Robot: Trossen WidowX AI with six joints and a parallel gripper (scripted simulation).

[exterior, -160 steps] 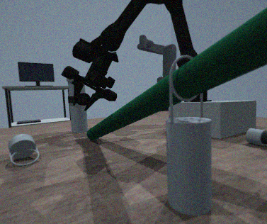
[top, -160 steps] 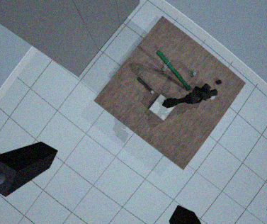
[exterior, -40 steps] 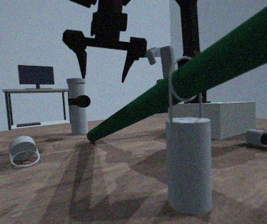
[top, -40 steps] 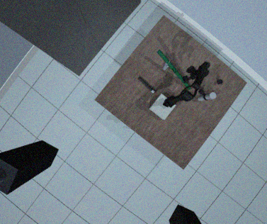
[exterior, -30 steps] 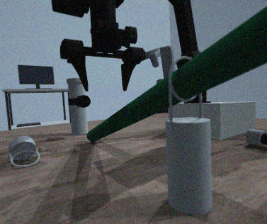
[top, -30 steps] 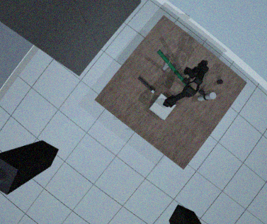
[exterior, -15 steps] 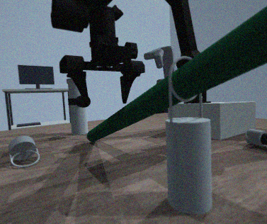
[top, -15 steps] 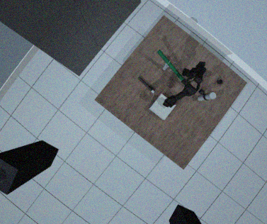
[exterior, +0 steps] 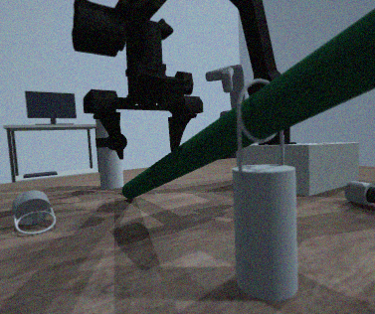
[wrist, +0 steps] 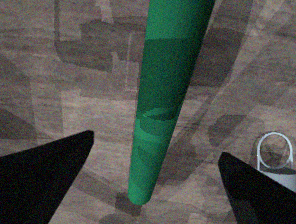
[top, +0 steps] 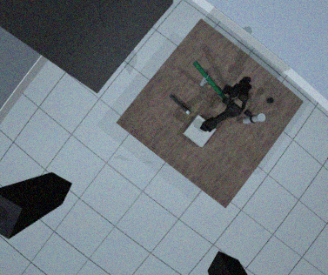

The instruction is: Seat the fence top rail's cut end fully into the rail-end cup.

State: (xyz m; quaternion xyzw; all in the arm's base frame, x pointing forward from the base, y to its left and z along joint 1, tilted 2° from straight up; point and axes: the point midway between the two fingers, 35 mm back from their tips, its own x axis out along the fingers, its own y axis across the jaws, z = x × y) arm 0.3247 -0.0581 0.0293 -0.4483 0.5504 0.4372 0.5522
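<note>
The green top rail slopes down through the wire loop cap on the short grey post. Its low cut end rests on the wooden table. My gripper is open and empty. It straddles the rail just above that low end, one finger on each side, without touching it. The big grey post stands behind my left finger. Its band and cup are partly hidden there.
A loose grey ring fitting lies on the table to the side of the rail's end. The arm's white base block stands behind the short post. A dark rod with a grey tip lies apart.
</note>
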